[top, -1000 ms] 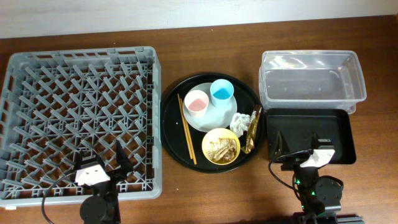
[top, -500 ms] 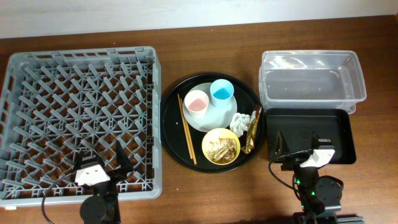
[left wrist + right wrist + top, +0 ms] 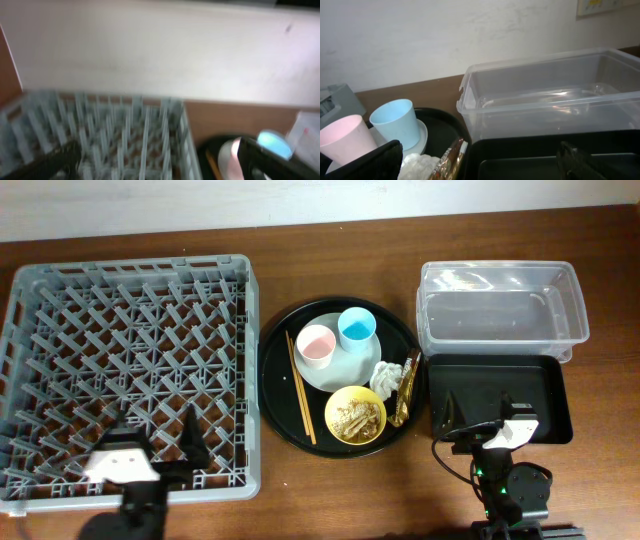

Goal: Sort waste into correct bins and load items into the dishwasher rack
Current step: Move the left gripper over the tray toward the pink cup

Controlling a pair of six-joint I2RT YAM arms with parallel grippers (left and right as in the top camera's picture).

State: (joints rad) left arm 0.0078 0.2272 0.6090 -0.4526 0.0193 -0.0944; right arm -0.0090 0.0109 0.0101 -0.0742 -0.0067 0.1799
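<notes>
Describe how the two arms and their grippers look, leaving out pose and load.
Both arms are black and white. The left gripper and right gripper each have two slim dark fingers mounted on a white block. Behind the right one sit a rounded black joint and a thin black cable looping beside it. No markings are legible.

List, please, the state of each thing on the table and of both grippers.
dishwasher rack: empty
clear tub: empty
black tray: empty
pink cup: upright on the plate
blue cup: upright on the plate
yellow bowl: holds food scraps
napkin: crumpled
chopsticks: lying flat on the round tray
left gripper: open, holding nothing
right gripper: open, holding nothing
</notes>
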